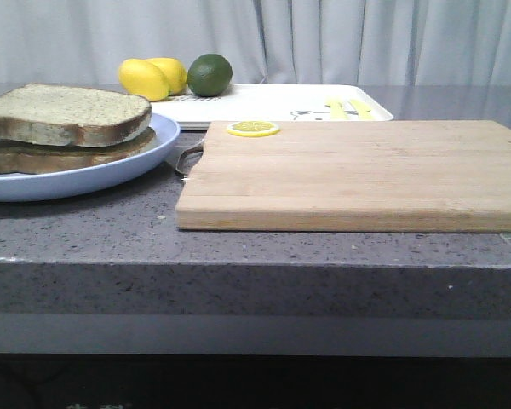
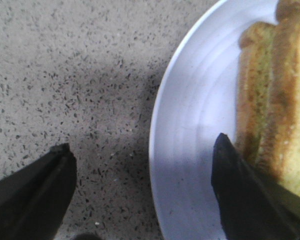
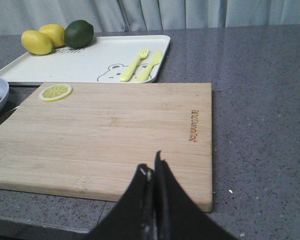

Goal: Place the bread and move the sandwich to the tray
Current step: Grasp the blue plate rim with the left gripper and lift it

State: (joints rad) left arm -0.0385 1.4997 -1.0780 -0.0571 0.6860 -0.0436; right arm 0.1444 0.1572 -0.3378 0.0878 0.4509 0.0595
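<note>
**Sandwich on the plate, tray beyond the board**

The sandwich (image 1: pixel 64 126) sits stacked on the blue plate (image 1: pixel 85 175), left of the cutting board (image 1: pixel 358 175). The tray (image 1: pixel 264 106) lies behind. The left gripper (image 2: pixel 142 192) hangs spread wide over the plate's rim; the right gripper (image 3: pixel 154 175) has its fingers pressed together, empty.

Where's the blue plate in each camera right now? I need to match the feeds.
Front: blue plate far left, holding the sandwich.
Left wrist: plate fills the right side, between the open fingers.
Right wrist: only its rim at the left edge.
Shared landmark in front and right wrist: the cutting board beside it.
</note>
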